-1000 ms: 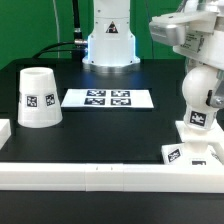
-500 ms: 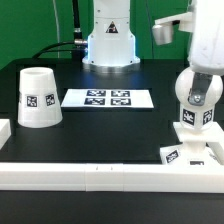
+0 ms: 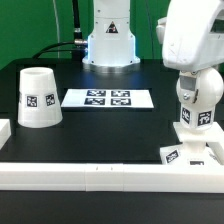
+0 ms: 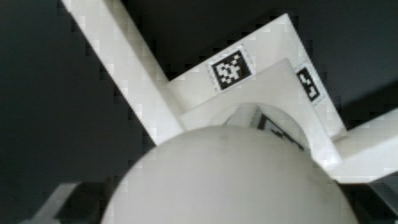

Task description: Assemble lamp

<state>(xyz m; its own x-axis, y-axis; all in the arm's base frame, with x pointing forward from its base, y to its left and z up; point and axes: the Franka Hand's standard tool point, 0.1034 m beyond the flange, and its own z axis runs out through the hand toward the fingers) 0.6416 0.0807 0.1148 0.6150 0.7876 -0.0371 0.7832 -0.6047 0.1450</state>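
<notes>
Jaws hang above the bulb (image 3: 197, 100), their gap hidden; I cannot tell if they grip it. Bulb stands on the base (image 3: 200, 150); the shade (image 3: 38, 97), well apart across the tabletop (image 3: 110, 130), is not yet fitted.

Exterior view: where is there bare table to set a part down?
Bare black table runs between the marker board and the front rail, from the shade toward the bulb. The exterior view's right is crowded: bulb, base, arm above.

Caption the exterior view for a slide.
Panda arm above the bulb on its base; shade stands apart.
</notes>
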